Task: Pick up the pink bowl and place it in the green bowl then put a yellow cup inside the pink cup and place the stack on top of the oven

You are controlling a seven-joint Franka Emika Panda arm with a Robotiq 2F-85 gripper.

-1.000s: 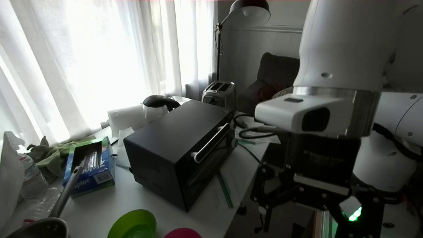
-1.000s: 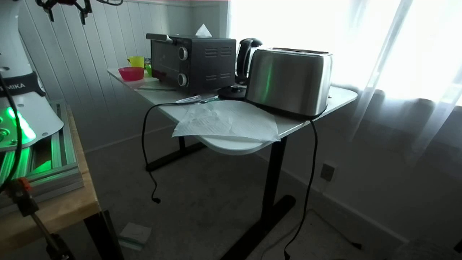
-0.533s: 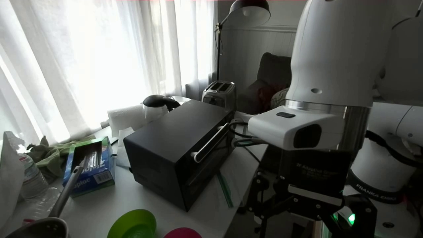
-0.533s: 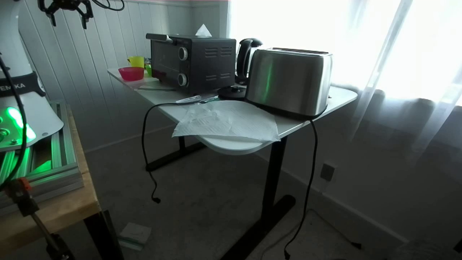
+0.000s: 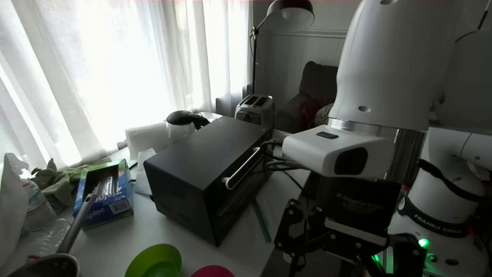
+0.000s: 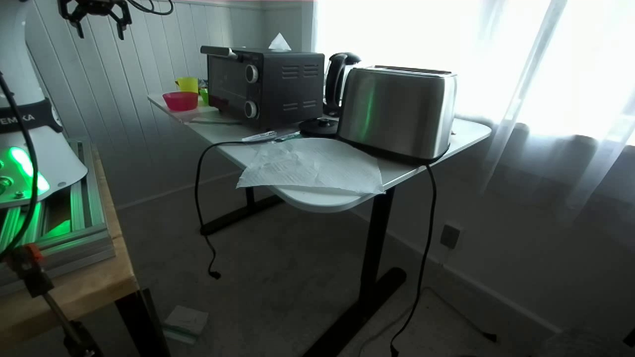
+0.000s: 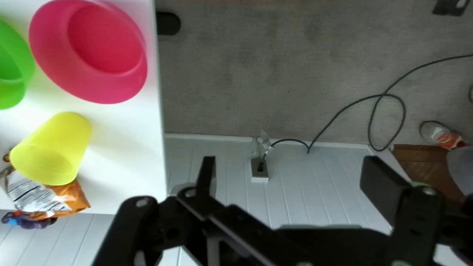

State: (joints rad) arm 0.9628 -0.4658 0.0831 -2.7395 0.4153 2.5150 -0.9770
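Observation:
The pink bowl sits upright at the table's edge; it also shows in an exterior view and the wrist view. The green bowl stands beside it, partly cut off in the wrist view. The yellow cup stands near both bowls and shows in the wrist view. The black oven shows in both exterior views. The pink cup is not in view. My gripper is open and empty, off the table's edge and above table height in an exterior view.
A pan with its handle, a blue bag box and a bottle stand on the white table. A steel toaster and a kettle are beyond the oven. A snack bag lies beside the yellow cup.
My gripper has moved down and toward the table, shifting left in an exterior view and slightly right in an exterior view. It stays open. The bowls, yellow cup and oven have not moved.

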